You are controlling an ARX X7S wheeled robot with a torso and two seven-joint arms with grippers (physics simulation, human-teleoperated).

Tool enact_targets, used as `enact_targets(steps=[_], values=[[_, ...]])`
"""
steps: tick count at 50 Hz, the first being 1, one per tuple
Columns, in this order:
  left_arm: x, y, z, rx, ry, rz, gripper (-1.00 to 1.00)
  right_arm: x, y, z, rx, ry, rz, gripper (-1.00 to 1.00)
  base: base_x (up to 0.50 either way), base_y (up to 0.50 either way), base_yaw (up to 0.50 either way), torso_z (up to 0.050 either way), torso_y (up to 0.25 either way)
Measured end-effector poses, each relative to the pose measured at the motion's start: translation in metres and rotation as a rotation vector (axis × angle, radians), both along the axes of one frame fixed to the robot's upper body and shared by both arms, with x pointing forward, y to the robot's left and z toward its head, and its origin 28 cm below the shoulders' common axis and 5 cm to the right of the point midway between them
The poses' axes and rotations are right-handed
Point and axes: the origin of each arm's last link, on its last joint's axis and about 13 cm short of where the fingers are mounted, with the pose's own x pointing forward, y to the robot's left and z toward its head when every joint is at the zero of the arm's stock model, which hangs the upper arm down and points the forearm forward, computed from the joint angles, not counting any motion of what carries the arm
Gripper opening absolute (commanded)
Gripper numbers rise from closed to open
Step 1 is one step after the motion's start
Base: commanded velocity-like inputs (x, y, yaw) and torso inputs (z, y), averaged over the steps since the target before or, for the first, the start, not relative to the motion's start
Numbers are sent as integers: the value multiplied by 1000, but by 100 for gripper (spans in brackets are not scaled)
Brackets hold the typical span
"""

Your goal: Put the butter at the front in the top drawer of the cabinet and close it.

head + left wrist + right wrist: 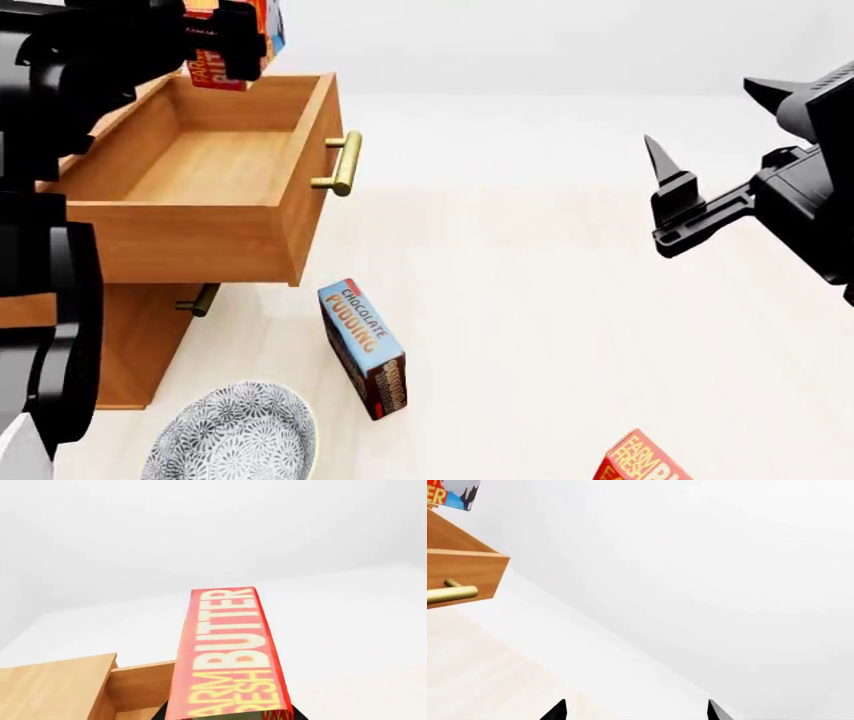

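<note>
Butter (230,655), lettered "FARM FRESH BUTTER", held above top drawer (200,170).

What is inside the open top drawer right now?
The top drawer shows only bare wooden floor; nothing lies in it. The butter hangs above its back in the left gripper. The left arm covers its far left corner.

The pale floor (534,330) is carrying the cabinet (127,350); just beside it the patterned bowl (234,440) and pudding box (363,347) are lying, a second butter carton (641,462) farther off.
</note>
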Motion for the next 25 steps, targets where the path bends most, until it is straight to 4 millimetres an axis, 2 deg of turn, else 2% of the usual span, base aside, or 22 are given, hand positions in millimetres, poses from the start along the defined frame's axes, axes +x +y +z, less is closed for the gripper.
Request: enact_targets(steps=[25], values=[[4,-2,-19,40,58,8,-100,1,2,-2,1,12,6,100,0,0,0,0,1]])
